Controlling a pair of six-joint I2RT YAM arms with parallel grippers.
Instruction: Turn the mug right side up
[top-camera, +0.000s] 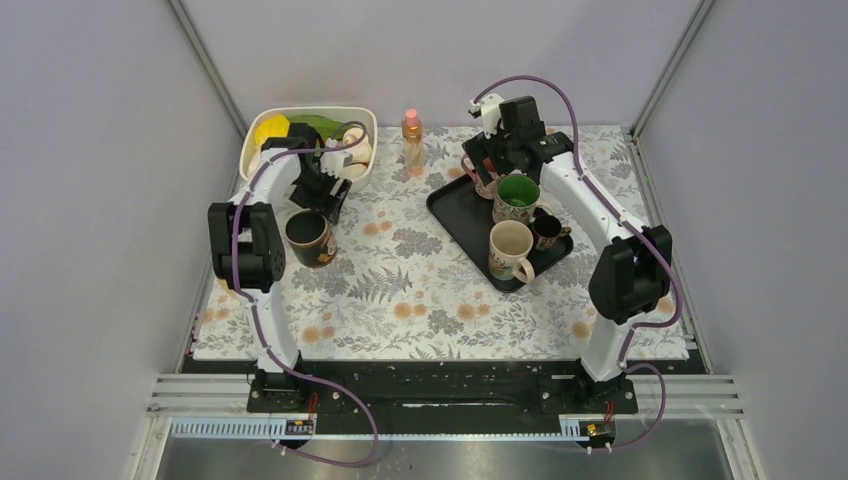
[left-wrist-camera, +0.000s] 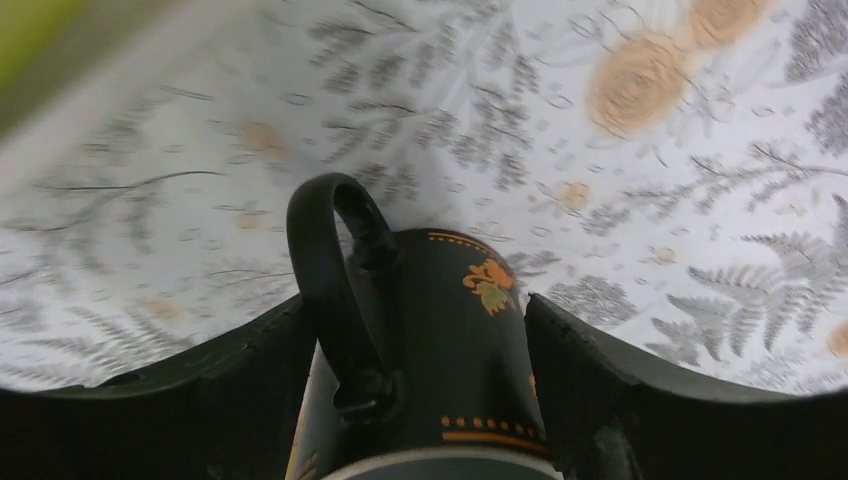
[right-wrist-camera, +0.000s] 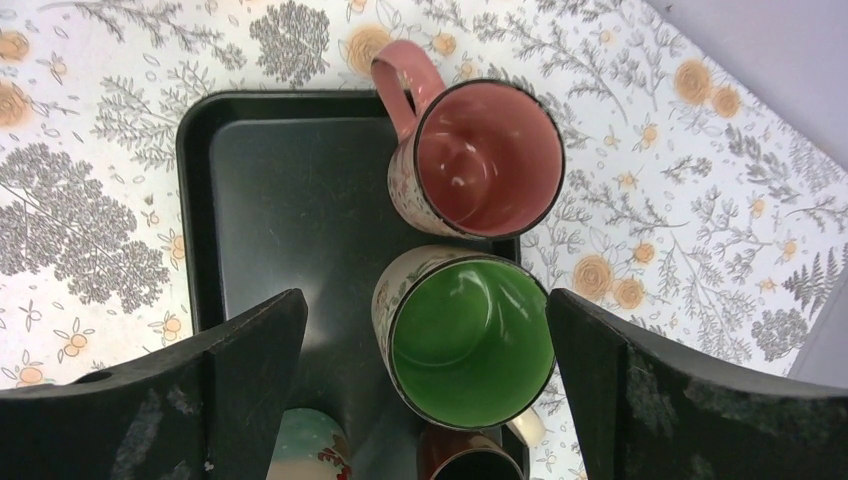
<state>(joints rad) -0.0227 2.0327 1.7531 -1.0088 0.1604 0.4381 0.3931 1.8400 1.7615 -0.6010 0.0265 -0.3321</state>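
The mug (top-camera: 310, 238) is black with orange leaf marks and is held just above the floral cloth at the left, its dark opening facing up in the top view. My left gripper (top-camera: 322, 200) reaches down to it from behind. In the left wrist view the mug (left-wrist-camera: 450, 340) fills the gap of the left gripper (left-wrist-camera: 415, 305). Both fingers press its sides, its handle (left-wrist-camera: 325, 270) lies by the left finger, and its rim is nearest the camera. The mug looks sharp while the cloth behind is blurred. My right gripper (right-wrist-camera: 425, 310) hangs open over the tray with nothing held.
A black tray (top-camera: 455, 205) at the right holds a green-lined mug (right-wrist-camera: 470, 335), a pink mug (right-wrist-camera: 490, 160), a cream mug (top-camera: 510, 250) and a dark brown mug (top-camera: 545, 230), all upright. An orange bottle (top-camera: 412, 142) stands at the back. A white basin (top-camera: 310, 115) of items sits behind the left gripper.
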